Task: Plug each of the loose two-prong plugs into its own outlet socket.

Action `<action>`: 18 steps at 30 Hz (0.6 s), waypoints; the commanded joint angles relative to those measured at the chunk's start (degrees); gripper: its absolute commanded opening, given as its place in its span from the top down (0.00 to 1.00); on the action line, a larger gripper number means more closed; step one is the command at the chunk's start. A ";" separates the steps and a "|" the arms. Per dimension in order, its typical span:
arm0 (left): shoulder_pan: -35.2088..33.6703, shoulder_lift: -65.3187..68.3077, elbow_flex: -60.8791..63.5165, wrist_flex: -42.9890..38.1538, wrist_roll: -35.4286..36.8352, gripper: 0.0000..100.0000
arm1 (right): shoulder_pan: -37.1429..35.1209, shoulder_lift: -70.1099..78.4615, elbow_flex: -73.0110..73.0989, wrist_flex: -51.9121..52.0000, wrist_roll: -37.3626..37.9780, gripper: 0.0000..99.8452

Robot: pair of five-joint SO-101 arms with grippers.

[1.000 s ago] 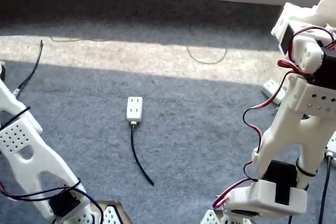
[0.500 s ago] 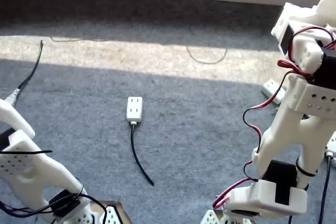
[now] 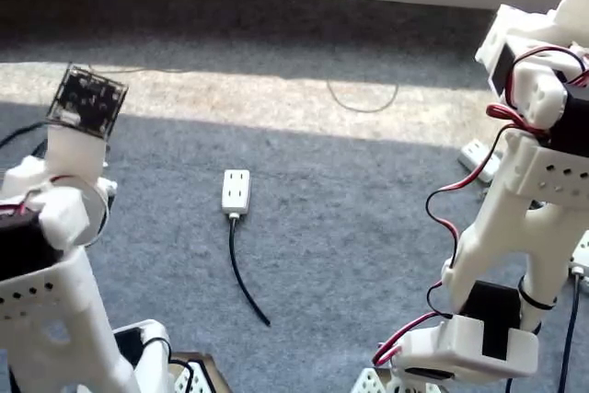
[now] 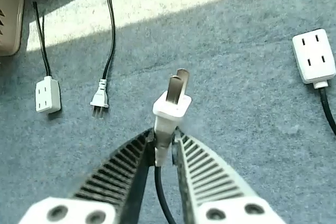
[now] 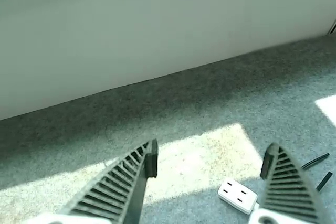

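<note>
My left gripper [image 4: 164,136] is shut on a white two-prong plug [image 4: 171,113] whose prongs point away from the wrist; its black cord hangs down between the fingers. It hovers above the grey carpet. A white outlet socket [image 4: 314,56] with a black cord lies off to one side, and the same socket [image 3: 236,189] sits mid-carpet in the high view. Another small socket [image 4: 47,94] and a loose plug [image 4: 100,98] lie farther off. My right gripper [image 5: 210,162] is open, held high, with a white socket [image 5: 237,195] on the floor beyond it.
The left arm [image 3: 55,227] stands tall at the left edge and the right arm [image 3: 525,190] at the right. A white socket [image 3: 479,157] lies beside the right arm. A wall [image 5: 157,35] borders the far carpet, crossed by a sunlit strip [image 3: 276,98].
The left arm has swung up from low at the left edge, so its wrist now stands high at the upper left. The right arm and the middle socket have not moved.
</note>
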 commanded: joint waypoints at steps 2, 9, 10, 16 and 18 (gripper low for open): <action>-6.20 -5.23 29.32 -16.97 -2.11 0.99 | -0.40 -2.15 -2.24 0.31 0.62 0.69; -9.01 -1.80 42.95 -23.21 -12.04 0.99 | -0.40 -2.07 -2.24 0.31 0.70 0.69; -9.19 -1.27 43.82 -23.21 -12.04 0.99 | -0.40 -2.07 -2.24 0.31 0.70 0.69; -9.45 1.27 49.45 -28.04 -12.04 0.99 | -0.40 -1.98 -2.15 0.31 0.70 0.69; -9.19 1.98 53.41 -32.35 -12.04 0.99 | -0.40 -1.98 -2.15 0.31 0.70 0.69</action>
